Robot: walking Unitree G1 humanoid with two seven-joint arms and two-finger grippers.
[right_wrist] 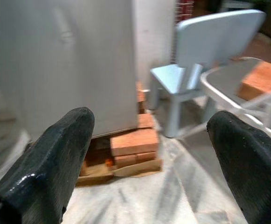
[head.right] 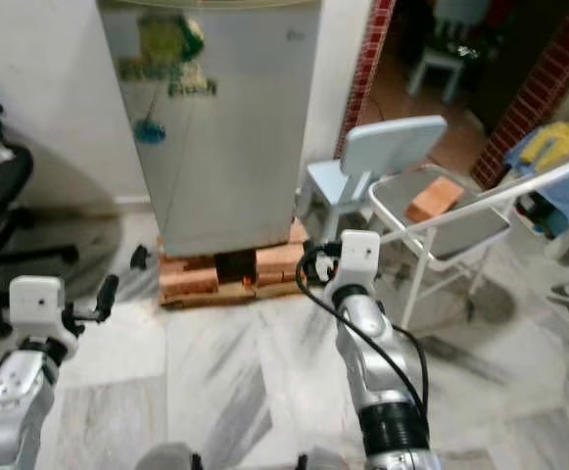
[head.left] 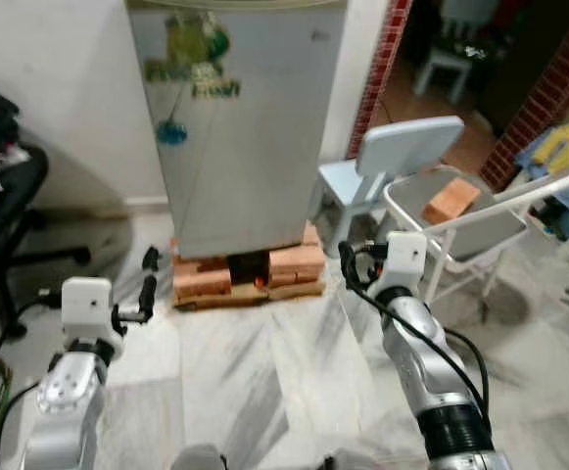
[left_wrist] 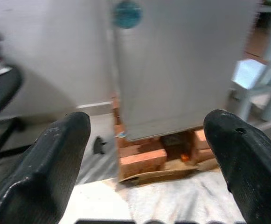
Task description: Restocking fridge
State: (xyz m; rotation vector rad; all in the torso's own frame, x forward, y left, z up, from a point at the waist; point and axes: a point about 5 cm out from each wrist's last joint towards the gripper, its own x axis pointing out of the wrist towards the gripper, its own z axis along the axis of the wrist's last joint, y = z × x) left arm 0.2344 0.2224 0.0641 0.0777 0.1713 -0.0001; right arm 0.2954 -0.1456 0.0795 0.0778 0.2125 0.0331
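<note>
Fridge shut, both grippers hanging empty in front of it

You are facing the grey fridge (head.left: pixel 235 127), sitting closed on bricks (head.left: pixel 250 272) ahead of the spread jaws of your left gripper (left_wrist: pixel 144 158) and right gripper (right_wrist: pixel 149 154). A blue chair (head.left: pixel 387 162) and a folding chair (head.left: pixel 460 220) holding a brick are crowding beyond the right gripper. The door stickers are blurring out.

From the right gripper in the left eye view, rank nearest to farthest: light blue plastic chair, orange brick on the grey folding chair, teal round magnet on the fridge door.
From the right gripper:
1. Light blue plastic chair, just ahead.
2. Orange brick, to its right.
3. Teal round magnet, far left, up the door.
</note>
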